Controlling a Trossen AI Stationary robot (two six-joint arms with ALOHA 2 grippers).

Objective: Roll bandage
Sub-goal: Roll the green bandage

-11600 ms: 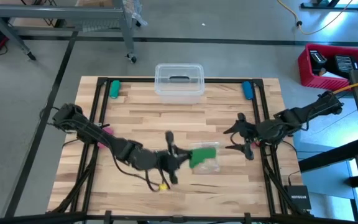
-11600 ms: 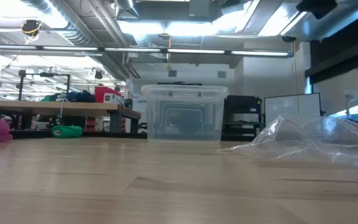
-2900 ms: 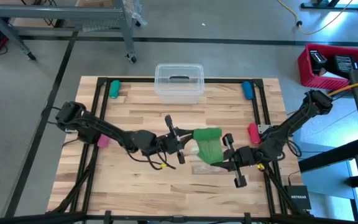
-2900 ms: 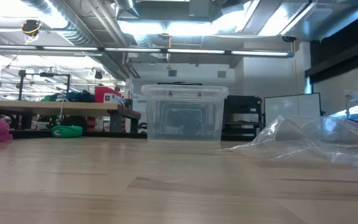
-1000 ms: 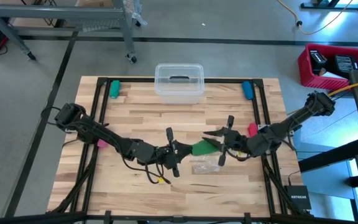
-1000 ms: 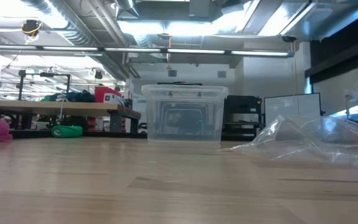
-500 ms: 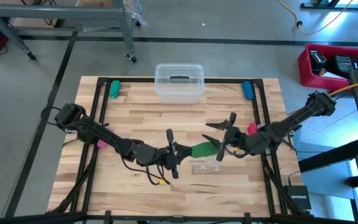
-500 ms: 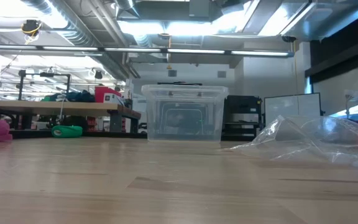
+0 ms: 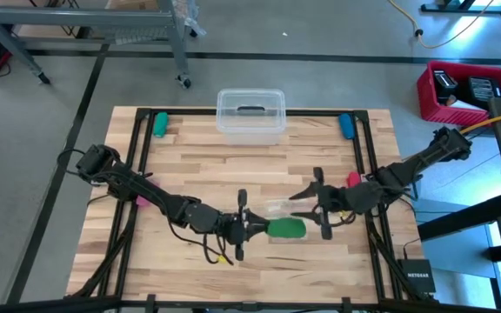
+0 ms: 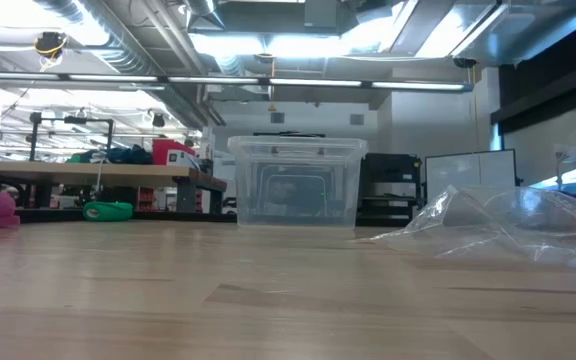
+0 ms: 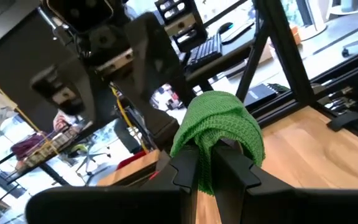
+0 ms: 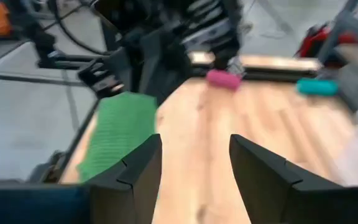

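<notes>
The bright green bandage (image 9: 286, 228) is a bunched lump in mid-table, also seen in the left wrist view (image 11: 219, 124) and the right wrist view (image 12: 115, 134). My left gripper (image 9: 243, 228) (image 11: 205, 163) comes level from the table's left and is shut on it. My right gripper (image 9: 308, 205) (image 12: 194, 165) hovers just right of and beyond the lump, open, with nothing between its fingers. Neither gripper shows in the low view. My left gripper pinches a narrow gathered part of the bandage (image 11: 206, 158) between its two fingers, coming level from the table's left. The rest of the bandage bulges as a rounded lump (image 11: 229, 121) past the fingertips. The lump looks lifted clear of the wood.
A small clear plastic bag (image 9: 277, 209) (image 10: 508, 235) lies beside the bandage. A clear lidded box (image 9: 250, 113) (image 10: 293, 180) stands at the far edge, with a green roll (image 9: 160, 123) and a blue roll (image 9: 346, 126) at the far corners. A pink roll (image 9: 353, 180) lies at the right.
My right gripper has begun to close, tipping and backing off slightly. The bandage is still a lump at my left gripper, which has turned its wrist and swung the bandage toward the near edge.
</notes>
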